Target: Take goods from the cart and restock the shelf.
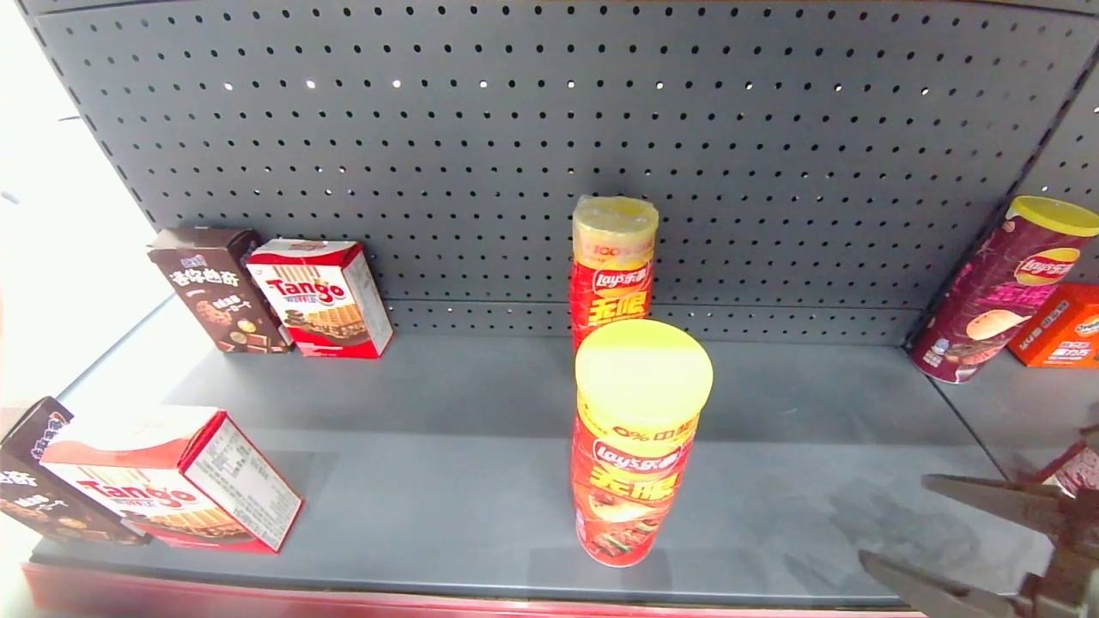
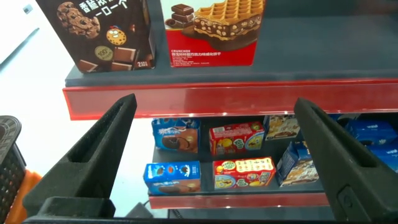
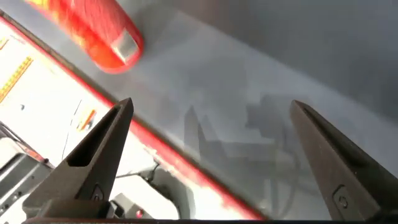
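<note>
The front red chips can [image 1: 640, 446] is seen upright on the grey shelf [image 1: 429, 481], near its front edge, with a second red can [image 1: 612, 257] just behind it. Right of this can the right gripper [image 1: 895, 520] is held spread and empty; left of it, before the shelf edge, the left gripper [image 2: 214, 102] is also spread and empty. The can seems placed, so the right arm should be drawn straight back, lest the can be tipped.

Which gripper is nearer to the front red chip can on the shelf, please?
Right. The right gripper hovers open at the shelf's front edge, right of the can. The left gripper sits lower, before the wafer box at the shelf's left end.
</note>
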`<state>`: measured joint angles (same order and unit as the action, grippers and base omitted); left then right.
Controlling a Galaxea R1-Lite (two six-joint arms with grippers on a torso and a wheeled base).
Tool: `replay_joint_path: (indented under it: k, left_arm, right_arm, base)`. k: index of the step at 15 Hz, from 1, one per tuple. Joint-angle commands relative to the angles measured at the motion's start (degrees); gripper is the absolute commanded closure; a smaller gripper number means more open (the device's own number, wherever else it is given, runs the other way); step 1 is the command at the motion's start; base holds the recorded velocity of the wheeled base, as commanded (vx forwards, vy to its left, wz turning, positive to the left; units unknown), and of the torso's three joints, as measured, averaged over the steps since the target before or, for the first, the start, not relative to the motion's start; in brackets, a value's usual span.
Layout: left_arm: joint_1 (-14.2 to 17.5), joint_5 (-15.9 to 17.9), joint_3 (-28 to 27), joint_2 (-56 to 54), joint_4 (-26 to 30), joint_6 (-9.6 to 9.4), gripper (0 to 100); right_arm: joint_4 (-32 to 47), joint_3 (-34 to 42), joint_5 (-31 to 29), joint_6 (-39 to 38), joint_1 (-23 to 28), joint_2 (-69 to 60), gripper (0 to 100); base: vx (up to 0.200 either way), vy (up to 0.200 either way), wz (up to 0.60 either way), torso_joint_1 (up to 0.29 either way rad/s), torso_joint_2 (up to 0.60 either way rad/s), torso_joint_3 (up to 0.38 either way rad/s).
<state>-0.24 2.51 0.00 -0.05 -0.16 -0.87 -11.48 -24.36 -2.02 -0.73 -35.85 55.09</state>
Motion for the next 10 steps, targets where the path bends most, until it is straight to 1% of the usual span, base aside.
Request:
replay_joint_path:
  k: [1, 2, 4, 5, 7, 8, 9, 10]
  left_arm:
    - [-0.02, 0.04, 0.0, 0.14, -0.02, -0.01, 0]
    - [-0.02, 0.04, 0.0, 0.14, -0.02, -0.1, 0]
    - [-0.02, 0.13, 0.0, 0.14, -0.02, -0.1, 0]
    - [-0.02, 0.13, 0.0, 0.14, -0.02, -0.1, 0]
    - [-0.02, -0.05, 0.0, 0.05, -0.02, -0.01, 0]
    - [-0.02, -0.05, 0.0, 0.05, -0.02, 0.07, 0]
    - [-0.02, -0.05, 0.0, 0.05, -0.02, 0.07, 0]
    - [-0.02, -0.05, 0.0, 0.05, -0.02, -0.01, 0]
  right_arm:
    - [0.23, 8.54, -0.7, 0.12, 1.84, -16.24, 0]
    - [0.5, 13.28, -1.58, 0.12, 1.93, -25.91, 0]
    - [0.59, 16.53, -1.4, 0.03, 2.63, -34.7, 0]
    - [0.59, 17.68, -0.96, 0.03, 2.54, -36.98, 0]
    - [0.85, 23.21, -1.14, -0.24, 2.54, -48.32, 0]
    - [3.31, 24.36, -1.14, -0.32, 2.63, -53.6, 0]
    - [12.27, 24.27, -0.96, -0.06, 2.54, -55.09, 0]
    - [12.54, 23.74, -0.96, -0.67, 2.72, -55.09, 0]
  base:
    - [0.0, 0.0, 0.0, 0.0, 0.0, 0.0]
    - [0.0, 0.0, 0.0, 0.0, 0.0, 0.0]
    - [0.0, 0.0, 0.0, 0.0, 0.0, 0.0]
    - [0.0, 0.0, 0.0, 0.0, 0.0, 0.0]
    - [0.0, 0.0, 0.0, 0.0, 0.0, 0.0]
    - [0.0, 0.0, 0.0, 0.0, 0.0, 0.0]
    - [0.0, 0.0, 0.0, 0.0, 0.0, 0.0]
    - [0.0, 0.0, 0.0, 0.0, 0.0, 0.0]
